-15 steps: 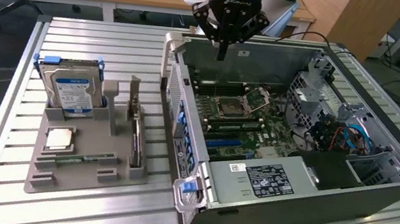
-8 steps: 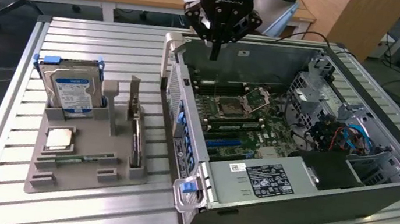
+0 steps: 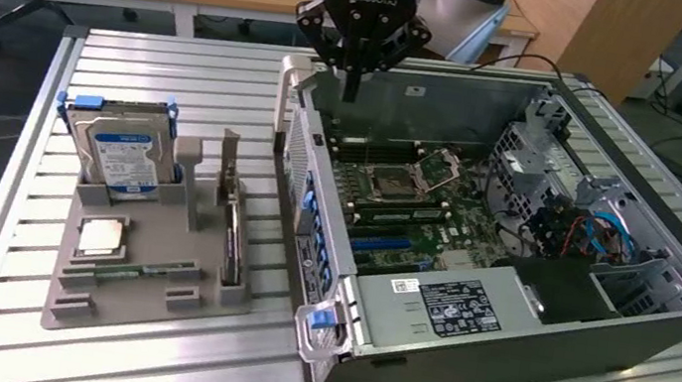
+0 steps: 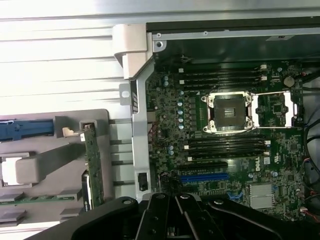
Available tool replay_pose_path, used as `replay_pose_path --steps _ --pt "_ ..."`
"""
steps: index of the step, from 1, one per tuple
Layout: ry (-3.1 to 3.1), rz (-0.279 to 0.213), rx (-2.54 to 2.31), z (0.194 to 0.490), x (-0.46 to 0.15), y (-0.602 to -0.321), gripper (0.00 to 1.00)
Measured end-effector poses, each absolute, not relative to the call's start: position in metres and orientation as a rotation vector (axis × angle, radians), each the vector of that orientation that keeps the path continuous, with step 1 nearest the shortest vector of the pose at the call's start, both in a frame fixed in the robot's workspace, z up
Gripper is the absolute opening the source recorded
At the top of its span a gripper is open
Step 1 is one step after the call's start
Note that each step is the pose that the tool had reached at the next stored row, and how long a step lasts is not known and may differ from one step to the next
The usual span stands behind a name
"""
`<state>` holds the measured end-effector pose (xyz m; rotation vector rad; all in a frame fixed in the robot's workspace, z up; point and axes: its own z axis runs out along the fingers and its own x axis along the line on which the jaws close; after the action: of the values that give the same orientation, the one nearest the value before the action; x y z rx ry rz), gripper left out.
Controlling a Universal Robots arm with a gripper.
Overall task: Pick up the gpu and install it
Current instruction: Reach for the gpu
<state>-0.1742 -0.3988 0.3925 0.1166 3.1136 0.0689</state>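
**Exterior view.** The gripper (image 3: 352,87) hangs over the far rim of the open case (image 3: 523,322), its fingers clenched to a point and empty. The gpu (image 3: 230,220) stands on edge in a slot of the grey holder (image 3: 111,309) on the counter (image 3: 171,67). It is well apart from the gripper: toward the exterior view's left of it, lower, and nearer the camera. Its long axis runs from far to near, roughly parallel to the case's perforated wall and just beside it. The card reads as a thin dark slab, and what looks like its silver bracket (image 3: 229,150) rises at the far end. A hard drive (image 3: 118,155) stands in the same holder, further to the exterior view's left.

**Wrist view.** The gripper (image 4: 172,217) shows as black fingers pressed together, holding nothing. The gpu (image 4: 93,165) appears edge-on as a narrow green board strip with a dark edge alongside, seated in the holder (image 4: 55,160). It lies outside the case (image 4: 140,150) wall, on the side away from the motherboard (image 4: 225,150), with its long axis parallel to that wall.
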Motion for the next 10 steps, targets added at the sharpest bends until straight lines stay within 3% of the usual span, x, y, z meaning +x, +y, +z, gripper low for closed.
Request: replay_pose_path --steps 10 --pt "3.114 0.069 0.117 0.392 -0.194 -0.399 0.11"
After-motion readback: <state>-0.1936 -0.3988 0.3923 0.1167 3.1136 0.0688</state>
